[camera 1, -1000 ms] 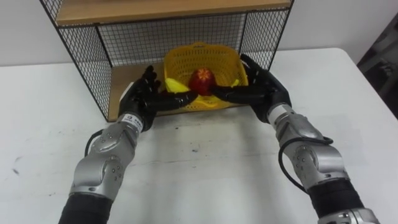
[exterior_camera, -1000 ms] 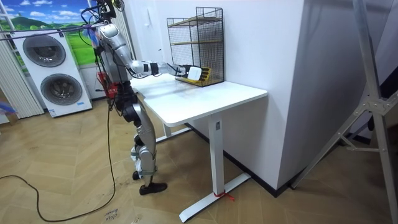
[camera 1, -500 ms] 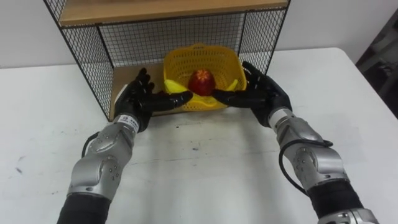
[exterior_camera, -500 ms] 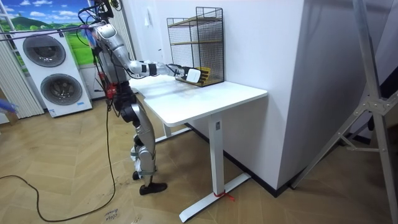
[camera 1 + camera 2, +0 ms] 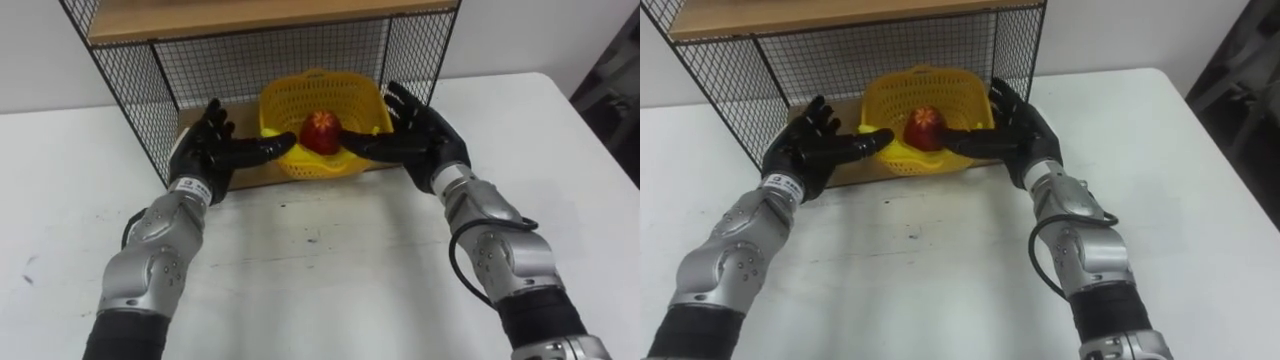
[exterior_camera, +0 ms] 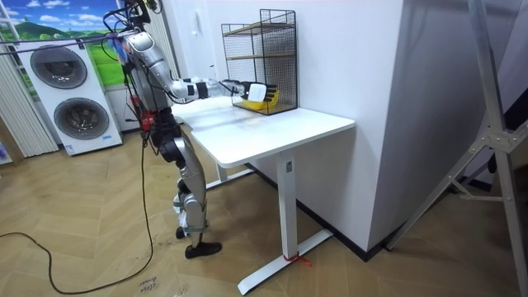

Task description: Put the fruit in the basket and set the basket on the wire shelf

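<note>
Two open hands are hovering beside the basket.
Over the white table (image 5: pixel 330 260), the left hand (image 5: pixel 210 150) and right hand (image 5: pixel 420 135) are spreading their fingers wide, holding nothing. Between them the yellow basket (image 5: pixel 345 95) is sitting inside the wire shelf (image 5: pixel 130 80), with a red apple (image 5: pixel 321 132) in it.

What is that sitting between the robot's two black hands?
A yellow basket holding a red fruit, in the wire shelf's lowest level. Both eye views show it between the open left hand and right hand.
</note>
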Controlling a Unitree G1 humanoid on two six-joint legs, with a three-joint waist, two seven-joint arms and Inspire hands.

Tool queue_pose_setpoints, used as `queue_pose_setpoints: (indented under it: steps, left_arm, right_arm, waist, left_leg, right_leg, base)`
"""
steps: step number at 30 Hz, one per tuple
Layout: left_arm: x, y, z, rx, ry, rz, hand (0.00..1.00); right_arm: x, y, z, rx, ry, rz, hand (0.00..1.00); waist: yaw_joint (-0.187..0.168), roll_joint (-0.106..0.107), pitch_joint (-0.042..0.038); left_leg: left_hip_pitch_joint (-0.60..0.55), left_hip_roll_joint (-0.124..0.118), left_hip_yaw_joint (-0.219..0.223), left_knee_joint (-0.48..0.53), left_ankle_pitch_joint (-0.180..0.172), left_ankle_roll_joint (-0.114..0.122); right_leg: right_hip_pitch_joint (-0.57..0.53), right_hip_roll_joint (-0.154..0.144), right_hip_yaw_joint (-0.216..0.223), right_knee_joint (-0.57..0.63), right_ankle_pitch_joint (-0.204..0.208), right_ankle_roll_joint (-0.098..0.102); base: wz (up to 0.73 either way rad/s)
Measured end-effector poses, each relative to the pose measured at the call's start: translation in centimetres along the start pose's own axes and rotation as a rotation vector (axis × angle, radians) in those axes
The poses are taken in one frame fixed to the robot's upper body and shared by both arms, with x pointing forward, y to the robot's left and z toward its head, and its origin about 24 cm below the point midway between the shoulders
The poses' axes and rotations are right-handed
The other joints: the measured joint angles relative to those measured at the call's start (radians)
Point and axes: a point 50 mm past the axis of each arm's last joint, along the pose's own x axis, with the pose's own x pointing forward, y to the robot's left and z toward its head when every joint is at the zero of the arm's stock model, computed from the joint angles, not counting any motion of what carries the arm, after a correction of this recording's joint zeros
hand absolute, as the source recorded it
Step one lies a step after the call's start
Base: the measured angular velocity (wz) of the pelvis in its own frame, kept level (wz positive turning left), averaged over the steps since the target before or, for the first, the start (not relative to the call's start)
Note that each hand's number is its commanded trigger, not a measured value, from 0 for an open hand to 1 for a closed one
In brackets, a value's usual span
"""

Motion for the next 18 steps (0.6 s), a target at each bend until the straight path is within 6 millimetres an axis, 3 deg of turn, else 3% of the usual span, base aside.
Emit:
queue_pose_setpoints:
  steps: [7, 18]
  left_arm:
    - [-0.2, -0.2, 1.5, 0.0, -0.062, 0.017, 0.0]
    - [-0.3, -0.3, 1.9, -0.002, -0.089, 0.013, 0.0]
  right_arm:
    - [-0.2, 0.2, 1.4, 0.006, -0.058, 0.007, 0.0]
    - [-0.2, 0.3, 1.5, 0.036, -0.066, 0.019, 0.0]
  waist:
    - [-0.005, 0.0, 0.0001]
    - [-0.006, 0.01, 0.0021]
  left_leg:
    - [0.008, 0.0, -0.001, 0.0, 0.0, 0.0]
    - [0.015, -0.001, -0.002, -0.008, 0.001, 0.001]
  right_leg:
    - [0.011, -0.002, -0.004, -0.003, 0.0, 0.0]
    - [0.017, -0.002, -0.004, -0.003, 0.0, 0.001]
  base:
    - [0.0]
    - [0.0]
